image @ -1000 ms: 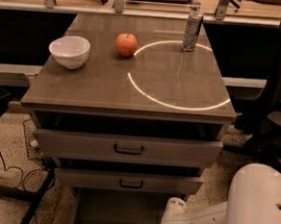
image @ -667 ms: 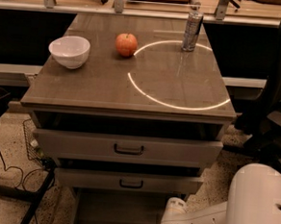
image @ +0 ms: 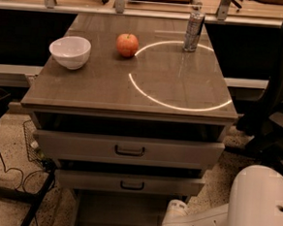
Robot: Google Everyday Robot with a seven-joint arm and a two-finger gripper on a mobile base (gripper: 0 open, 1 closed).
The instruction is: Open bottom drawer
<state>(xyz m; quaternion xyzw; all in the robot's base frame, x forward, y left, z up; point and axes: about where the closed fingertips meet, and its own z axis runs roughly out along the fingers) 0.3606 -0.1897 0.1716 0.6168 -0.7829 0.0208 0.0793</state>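
The middle drawer [image: 131, 183] is the lower and narrower grey-beige front in view, with a small dark loop handle [image: 132, 185] at its centre. The bottom drawer is pulled far out, its inside showing below that front. Above the middle drawer is the wider top drawer front [image: 129, 150] with its own loop handle. My white arm [image: 207, 221] comes in from the bottom right, and its rounded end [image: 174, 219] lies low and to the right of the middle drawer's handle. My gripper is below the picture's edge and does not show.
On the cabinet's brown top [image: 84, 94] stand a white bowl [image: 69, 51], a red apple [image: 128, 44] and a tall can [image: 193, 31]. A dark office chair [image: 278, 95] stands to the right. Cables and a wire basket [image: 32, 146] lie at the left on the floor.
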